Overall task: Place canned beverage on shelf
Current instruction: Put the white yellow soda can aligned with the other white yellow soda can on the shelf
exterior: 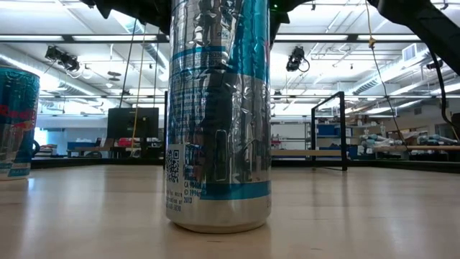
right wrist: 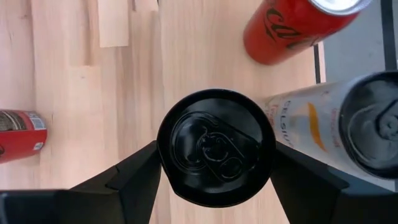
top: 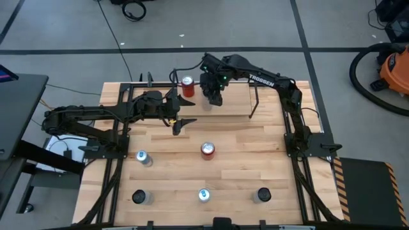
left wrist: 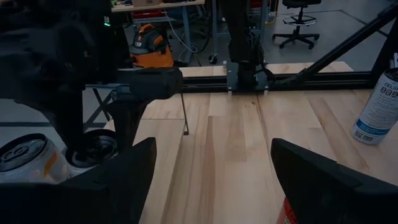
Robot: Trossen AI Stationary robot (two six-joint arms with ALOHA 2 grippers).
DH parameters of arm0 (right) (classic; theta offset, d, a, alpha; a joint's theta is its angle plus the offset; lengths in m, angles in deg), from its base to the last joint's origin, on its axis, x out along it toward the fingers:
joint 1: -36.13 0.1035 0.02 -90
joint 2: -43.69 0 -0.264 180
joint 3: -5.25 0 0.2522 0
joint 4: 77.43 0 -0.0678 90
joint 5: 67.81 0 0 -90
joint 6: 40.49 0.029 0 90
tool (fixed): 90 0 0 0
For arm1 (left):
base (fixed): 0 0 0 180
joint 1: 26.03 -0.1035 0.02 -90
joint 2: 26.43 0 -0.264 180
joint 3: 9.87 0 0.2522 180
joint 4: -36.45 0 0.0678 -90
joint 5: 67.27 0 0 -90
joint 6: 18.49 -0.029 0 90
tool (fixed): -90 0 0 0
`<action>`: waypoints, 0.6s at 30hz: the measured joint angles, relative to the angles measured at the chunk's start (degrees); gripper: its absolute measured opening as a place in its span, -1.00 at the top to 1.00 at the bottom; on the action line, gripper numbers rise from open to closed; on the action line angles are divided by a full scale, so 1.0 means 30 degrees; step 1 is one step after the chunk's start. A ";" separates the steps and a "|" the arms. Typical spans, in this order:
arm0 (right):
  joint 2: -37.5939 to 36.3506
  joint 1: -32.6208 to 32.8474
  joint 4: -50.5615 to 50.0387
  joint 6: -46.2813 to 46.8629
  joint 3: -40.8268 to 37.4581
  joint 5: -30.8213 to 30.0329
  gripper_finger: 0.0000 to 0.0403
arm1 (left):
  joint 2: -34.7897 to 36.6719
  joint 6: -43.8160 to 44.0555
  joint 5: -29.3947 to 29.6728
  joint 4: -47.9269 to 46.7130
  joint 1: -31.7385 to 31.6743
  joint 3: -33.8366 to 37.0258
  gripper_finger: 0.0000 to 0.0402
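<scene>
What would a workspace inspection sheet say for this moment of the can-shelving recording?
Surface: light wood table, no spills seen.
Job's things: shelf at the table's back carries a red can; a black can and a white can are next to it.
Clutter: five loose cans in front of the shelf, including a second red can.
Grippers: right pincer around the black can, over the shelf; left pincer open, empty.
Cables: black cable on the floor.
Surroundings: orange vacuum on the floor.
</scene>
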 joint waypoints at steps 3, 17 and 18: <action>0.0000 -0.0105 -0.0021 0.0039 0.0000 -0.0017 -0.40 | -0.0004 0.0000 0.0000 -0.0004 -0.0003 0.0000 -0.61; -0.0117 -0.0120 0.0500 0.0167 -0.0656 0.0085 -0.40 | -0.0007 0.0000 0.0000 -0.0022 -0.0002 0.0000 -0.61; -0.0117 -0.0120 0.0503 0.0167 -0.0656 0.0085 -0.40 | 0.0000 0.0000 0.0000 -0.0029 0.0004 0.0000 -0.61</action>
